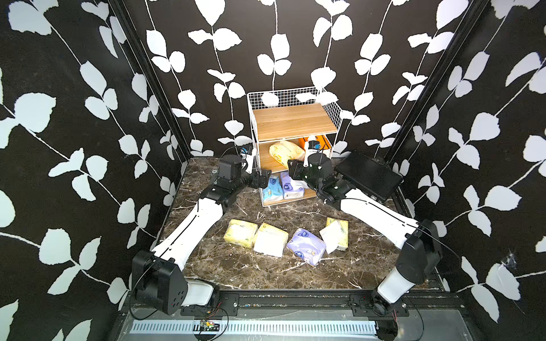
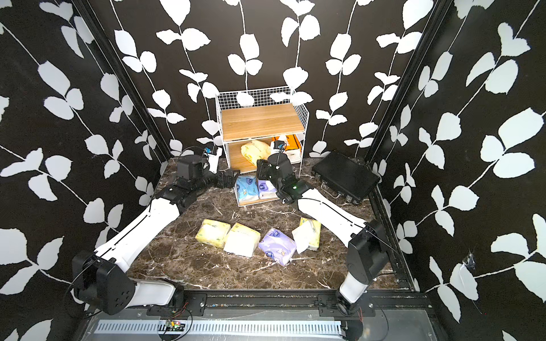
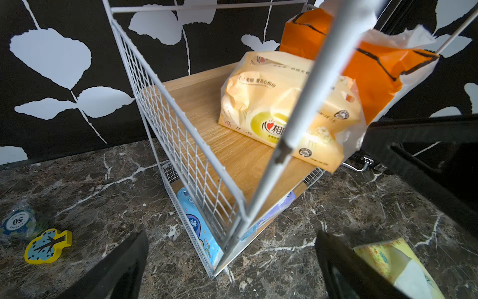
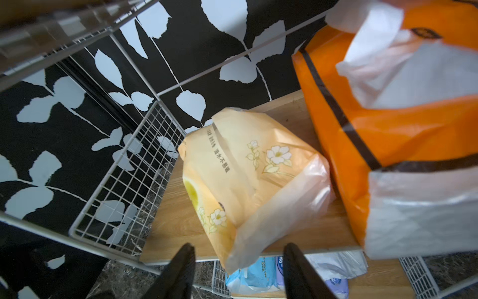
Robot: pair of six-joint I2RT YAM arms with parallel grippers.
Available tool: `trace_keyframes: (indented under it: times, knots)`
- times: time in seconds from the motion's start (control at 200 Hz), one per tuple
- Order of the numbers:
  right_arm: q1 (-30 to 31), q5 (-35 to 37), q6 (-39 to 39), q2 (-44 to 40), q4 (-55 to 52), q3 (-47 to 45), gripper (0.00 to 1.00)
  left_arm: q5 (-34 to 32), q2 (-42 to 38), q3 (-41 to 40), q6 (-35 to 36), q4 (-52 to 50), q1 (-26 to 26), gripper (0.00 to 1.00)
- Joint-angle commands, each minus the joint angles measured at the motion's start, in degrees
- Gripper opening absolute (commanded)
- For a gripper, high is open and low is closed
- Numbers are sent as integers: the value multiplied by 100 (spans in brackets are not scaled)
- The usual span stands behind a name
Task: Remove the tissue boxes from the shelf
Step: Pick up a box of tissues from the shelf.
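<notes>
2 grippers are empty: left gripper (image 3: 230,259), standing open, and right gripper (image 4: 239,248), still opening. I am aiming the right one deeper over the pale yellow pack (image 4: 245,176) on the shelf (image 4: 124,181), past its slack wrapper, before closing.

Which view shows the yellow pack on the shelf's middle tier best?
Right wrist: yellow pack is close, whole and unobstructed. In the left wrist view, a shelf post crosses it. In both top views, it is small, with little detail.

Shelf (image 1: 295,121) front open at 12 o'clock. Its middle tier (image 3: 207,116) is bare toward 9 o'clock; a pack (image 1: 286,153) and box (image 3: 375,75) fill the side toward 3 o'clock.
</notes>
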Motion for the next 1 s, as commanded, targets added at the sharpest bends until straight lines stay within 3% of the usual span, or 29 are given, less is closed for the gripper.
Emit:
trace_keyframes:
  times: [0.0, 0.16, 0.63, 0.905, 0.995]
  knots:
    - [-71, -241, 66, -225, 28, -148, 67, -3, -225, -57, 78, -28, 40, 99]
    - [-272, -704, 366, -139, 2, 19, 75, 0, -244, -57, 89, -23, 46, 99]
    - [-298, -682, 377, 538, -54, 651, 77, -9, -239, -57, 89, -29, 43, 99]
    - [-296, -562, 368, 788, -107, 839, 73, 21, -243, -57, 89, -23, 47, 99]
    - [-301, -533, 366, 863, -124, 862, 66, 32, -243, -57, 90, -32, 47, 99]
